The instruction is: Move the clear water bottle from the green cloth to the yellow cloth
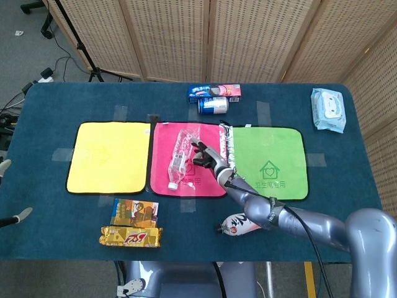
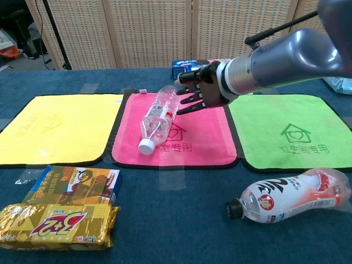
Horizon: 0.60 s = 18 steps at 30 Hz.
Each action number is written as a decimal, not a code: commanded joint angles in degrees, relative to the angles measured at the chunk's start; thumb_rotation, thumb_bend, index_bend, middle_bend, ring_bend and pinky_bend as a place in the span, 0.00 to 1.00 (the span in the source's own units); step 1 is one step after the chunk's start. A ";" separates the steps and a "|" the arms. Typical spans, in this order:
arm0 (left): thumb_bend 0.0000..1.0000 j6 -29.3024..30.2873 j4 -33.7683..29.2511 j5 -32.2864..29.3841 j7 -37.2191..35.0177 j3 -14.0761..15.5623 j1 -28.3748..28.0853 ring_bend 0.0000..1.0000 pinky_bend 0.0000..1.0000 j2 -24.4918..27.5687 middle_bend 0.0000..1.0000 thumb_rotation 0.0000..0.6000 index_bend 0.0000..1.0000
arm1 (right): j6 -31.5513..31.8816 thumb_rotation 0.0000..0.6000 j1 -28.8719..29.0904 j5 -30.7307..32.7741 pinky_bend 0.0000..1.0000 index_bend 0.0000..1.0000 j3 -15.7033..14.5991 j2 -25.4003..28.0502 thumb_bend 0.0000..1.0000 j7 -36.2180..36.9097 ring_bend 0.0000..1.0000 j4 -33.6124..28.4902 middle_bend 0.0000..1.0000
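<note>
A clear bottle (image 2: 157, 117) lies on the pink cloth (image 2: 201, 144). The right hand (image 2: 199, 86), fingers spread, touches its side, holding nothing. Likely light, smooth, prone to rolling; best gripped mid-body.

The clear water bottle (image 2: 157, 117) is thin, see-through plastic with a ribbed, glossy wall and a white cap, and it lies on a pink cloth (image 2: 203, 144) of soft matt fabric; the yellow cloth (image 2: 55, 129) and the green cloth (image 2: 291, 132) have the same matt weave with dark stitched edges. The right hand (image 2: 201, 85) looks like matt black plastic, and its arm (image 2: 280, 55) has a smooth, shiny grey shell. The table (image 2: 181, 220) has a rough dark blue cover, the snack bag (image 2: 58, 225) is glossy gold foil, and the drink bottle (image 2: 291, 195) is shiny plastic with a printed label.
</note>
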 commanded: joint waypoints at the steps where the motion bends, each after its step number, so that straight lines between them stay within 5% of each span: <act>1: 0.01 -0.11 0.10 -0.13 0.04 -0.06 -0.06 0.00 0.00 -0.04 0.00 1.00 0.00 | 3.37 1.00 -2.12 -3.09 0.15 0.00 2.76 4.36 1.00 -1.14 0.00 -6.84 0.00; 6: 0.01 0.08 0.16 0.12 0.19 -0.06 -0.07 0.00 0.00 -0.15 0.00 1.00 0.00 | 8.60 1.00 -8.61 -14.06 0.15 0.00 4.85 11.83 1.00 -3.69 0.00 -18.69 0.00; 11: 0.01 -0.36 0.34 1.08 0.09 -0.33 -0.93 0.00 0.00 -0.15 0.00 1.00 0.00 | 22.73 1.00 -19.26 -39.97 0.11 0.03 -2.67 20.47 0.95 -16.66 0.00 -28.89 0.00; 12: 0.01 -0.55 0.46 1.46 0.05 -0.42 -1.27 0.00 0.00 -0.12 0.00 1.00 0.00 | 25.91 1.00 -21.23 -45.39 0.10 0.04 -4.99 21.61 0.85 -20.03 0.00 -28.79 0.00; 16: 0.04 -3.90 0.21 2.42 -0.53 -0.65 -3.75 0.00 0.00 0.75 0.00 1.00 0.00 | 43.10 1.00 -30.26 -64.70 0.04 0.05 -13.32 23.15 0.07 -32.29 0.00 -24.02 0.00; 18: 0.08 -5.46 0.04 2.63 0.14 -1.06 -5.16 0.00 0.00 1.23 0.00 1.00 0.00 | 47.54 1.00 -33.44 -69.66 0.02 0.03 -15.36 23.16 0.00 -31.35 0.00 -21.29 0.00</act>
